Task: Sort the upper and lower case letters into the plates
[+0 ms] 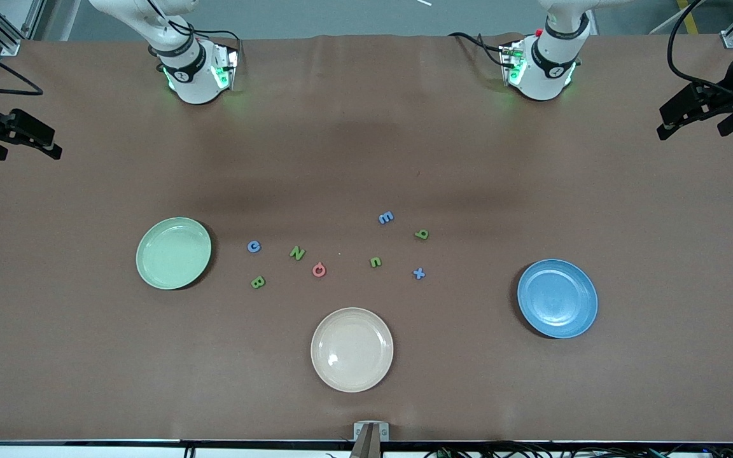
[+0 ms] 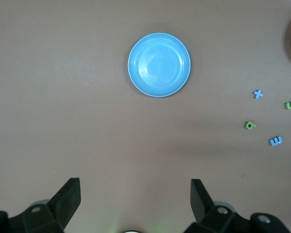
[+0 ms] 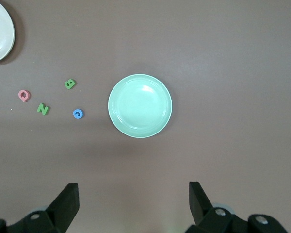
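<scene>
Several tiny letters lie scattered mid-table between the two plates. A blue G, green N, pinkish-red Q and green B lie beside the mint green plate. A blue letter, two green ones and a blue x lie toward the blue plate. Both plates hold nothing. My left gripper hangs open over the left arm's end of the table, and my right gripper hangs open over the right arm's end. Nothing sits between either pair of fingers.
A cream-beige plate sits nearer the front camera than the letters, with nothing in it. The two arm bases stand along the table's edge farthest from that camera. Brown tabletop surrounds everything.
</scene>
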### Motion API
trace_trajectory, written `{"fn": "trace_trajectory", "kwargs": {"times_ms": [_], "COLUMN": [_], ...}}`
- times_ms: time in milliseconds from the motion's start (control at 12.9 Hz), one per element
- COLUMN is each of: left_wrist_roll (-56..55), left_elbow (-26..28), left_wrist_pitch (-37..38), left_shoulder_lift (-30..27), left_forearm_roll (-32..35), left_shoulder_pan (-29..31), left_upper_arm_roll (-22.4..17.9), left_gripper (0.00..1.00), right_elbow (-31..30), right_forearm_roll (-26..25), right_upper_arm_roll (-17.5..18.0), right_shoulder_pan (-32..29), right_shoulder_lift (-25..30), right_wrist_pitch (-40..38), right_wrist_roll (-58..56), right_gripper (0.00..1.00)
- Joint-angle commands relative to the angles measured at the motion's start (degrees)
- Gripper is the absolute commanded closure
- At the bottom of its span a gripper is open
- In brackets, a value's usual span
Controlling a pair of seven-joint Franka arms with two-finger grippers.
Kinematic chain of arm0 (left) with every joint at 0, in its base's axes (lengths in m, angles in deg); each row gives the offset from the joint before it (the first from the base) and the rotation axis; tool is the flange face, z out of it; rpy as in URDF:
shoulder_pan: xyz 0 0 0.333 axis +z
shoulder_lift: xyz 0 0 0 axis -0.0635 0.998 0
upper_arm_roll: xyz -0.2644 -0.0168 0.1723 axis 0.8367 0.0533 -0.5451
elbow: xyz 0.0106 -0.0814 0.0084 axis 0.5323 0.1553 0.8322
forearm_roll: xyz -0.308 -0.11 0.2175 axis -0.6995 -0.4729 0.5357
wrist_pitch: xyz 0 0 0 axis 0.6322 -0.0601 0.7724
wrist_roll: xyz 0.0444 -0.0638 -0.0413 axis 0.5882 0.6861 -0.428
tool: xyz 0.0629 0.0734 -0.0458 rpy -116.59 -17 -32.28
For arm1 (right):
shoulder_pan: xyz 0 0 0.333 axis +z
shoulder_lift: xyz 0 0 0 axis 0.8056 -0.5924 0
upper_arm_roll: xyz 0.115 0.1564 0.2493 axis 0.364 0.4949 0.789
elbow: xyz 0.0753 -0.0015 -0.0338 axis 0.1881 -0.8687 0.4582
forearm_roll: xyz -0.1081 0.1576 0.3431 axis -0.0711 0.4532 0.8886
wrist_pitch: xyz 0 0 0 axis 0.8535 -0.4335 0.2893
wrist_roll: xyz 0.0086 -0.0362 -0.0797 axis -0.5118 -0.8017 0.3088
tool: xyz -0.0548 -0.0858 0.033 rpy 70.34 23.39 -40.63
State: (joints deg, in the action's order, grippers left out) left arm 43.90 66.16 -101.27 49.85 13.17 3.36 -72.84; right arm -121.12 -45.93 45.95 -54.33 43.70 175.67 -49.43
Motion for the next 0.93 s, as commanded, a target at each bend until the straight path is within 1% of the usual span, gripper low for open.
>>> {"fn": "trace_trajectory", "kwargs": {"times_ms": [0, 233, 388, 466, 621, 699, 854], "left_wrist_roll": [1.4, 1.4, 2.0, 2.6, 1.9, 1.8, -0.2], "left_elbow": [0.3, 0.1, -1.5, -1.4, 0.2, 2.0, 7.2], "left_wrist_pitch": [-0.2, -0.2, 0.1, 1.1, 1.7, 0.2, -7.1], "left_shoulder_lift": [-0.4, 0.9, 2.4, 2.6, 3.9, 4.2, 5.6], "left_forearm_roll": [0.4, 0.5, 0.8, 0.9, 0.3, 0.2, -1.0], "left_shoulder_pan": [0.4, 0.5, 0.6, 0.6, 0.3, 0.0, -0.8], "left_upper_arm_roll": [0.4, 0.3, 0.3, 0.3, 0.4, 0.8, 1.2], "left_gripper": [0.0, 0.0, 0.0, 0.0, 0.0, 0.0, 0.0], "right_elbow": [-2.2, -2.4, -2.4, -2.4, -2.3, -2.3, -2.3], "right_forearm_roll": [0.2, 0.2, 0.1, -0.1, -0.9, -1.4, -1.7], "right_upper_arm_roll": [0.5, 0.8, 0.9, 0.9, 0.9, 1.0, 1.0], "right_shoulder_pan": [-1.6, -2.0, -2.3, -2.3, -2.3, -2.3, -2.3], "right_shoulder_lift": [2.0, 2.0, 2.0, 2.0, 2.0, 2.0, 2.0], "right_wrist_pitch": [0.3, -0.1, -0.4, -0.4, -0.2, -0.1, -0.1], "right_wrist_roll": [-1.1, -1.2, -1.2, -1.2, -1.2, -1.2, -1.2], "right_gripper": [0.0, 0.0, 0.0, 0.0, 0.0, 0.0, 0.0]}}
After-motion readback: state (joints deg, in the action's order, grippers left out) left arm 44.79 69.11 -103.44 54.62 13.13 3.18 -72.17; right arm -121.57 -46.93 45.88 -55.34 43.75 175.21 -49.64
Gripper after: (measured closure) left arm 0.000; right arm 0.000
